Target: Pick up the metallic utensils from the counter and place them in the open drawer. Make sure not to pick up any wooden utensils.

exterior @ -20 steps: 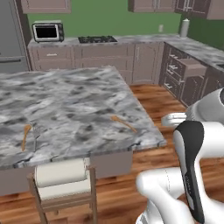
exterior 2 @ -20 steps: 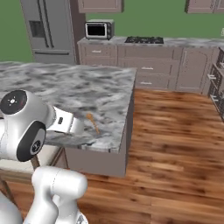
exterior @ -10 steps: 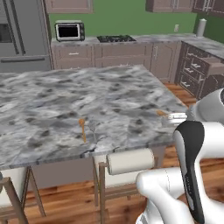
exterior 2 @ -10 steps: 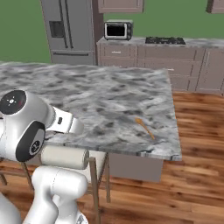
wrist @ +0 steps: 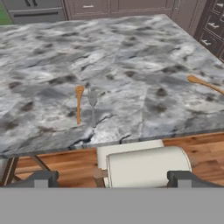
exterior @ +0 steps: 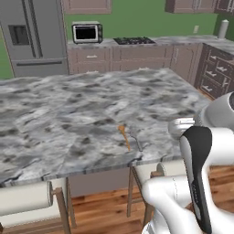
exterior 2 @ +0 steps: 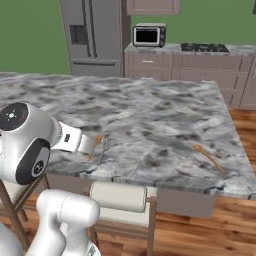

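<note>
Pale grey metal fork [wrist: 92,104] lying near the marbled grey-and-white stone counter's [wrist: 131,65] front edge, just beside an orange-brown wooden spoon [wrist: 78,103]. Tool [wrist: 113,178] spread wide and empty, well short of the fork, apparently lined up for reaching it without touching the spoon.

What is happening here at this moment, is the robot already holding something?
No, it holds nothing yet. The gripper is open, short of the marbled counter and above a stool. Near the counter's front edge a grey fork lies beside a wooden spoon, apart from it as far as I can tell. A second wooden spoon lies farther toward the counter's right end. No utensil has been picked up.
</note>
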Tool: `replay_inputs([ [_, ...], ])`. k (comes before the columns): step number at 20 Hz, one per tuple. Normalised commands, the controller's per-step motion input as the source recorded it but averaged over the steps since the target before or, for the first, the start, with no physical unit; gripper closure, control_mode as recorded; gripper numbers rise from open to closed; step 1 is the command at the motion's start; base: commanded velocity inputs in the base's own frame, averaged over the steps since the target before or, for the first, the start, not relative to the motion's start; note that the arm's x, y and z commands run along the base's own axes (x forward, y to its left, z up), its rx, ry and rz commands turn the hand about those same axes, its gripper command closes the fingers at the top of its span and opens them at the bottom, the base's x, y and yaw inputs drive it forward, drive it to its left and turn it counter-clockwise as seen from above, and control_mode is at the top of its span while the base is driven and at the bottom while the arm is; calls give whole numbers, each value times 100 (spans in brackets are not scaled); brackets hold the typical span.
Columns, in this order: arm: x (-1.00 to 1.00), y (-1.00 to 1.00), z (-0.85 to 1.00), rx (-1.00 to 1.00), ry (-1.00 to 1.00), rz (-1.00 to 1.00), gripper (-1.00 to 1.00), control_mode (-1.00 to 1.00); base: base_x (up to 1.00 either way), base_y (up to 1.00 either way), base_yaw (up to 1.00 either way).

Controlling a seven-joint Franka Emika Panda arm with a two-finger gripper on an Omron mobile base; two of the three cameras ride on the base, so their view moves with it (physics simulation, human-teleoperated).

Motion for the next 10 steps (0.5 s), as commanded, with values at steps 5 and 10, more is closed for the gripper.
replay_inputs([
  [5,0,0,0,0,0,0,-100,100,74,62,0],
  [10,0,0,0,0,0,0,-100,100,70,39,3],
])
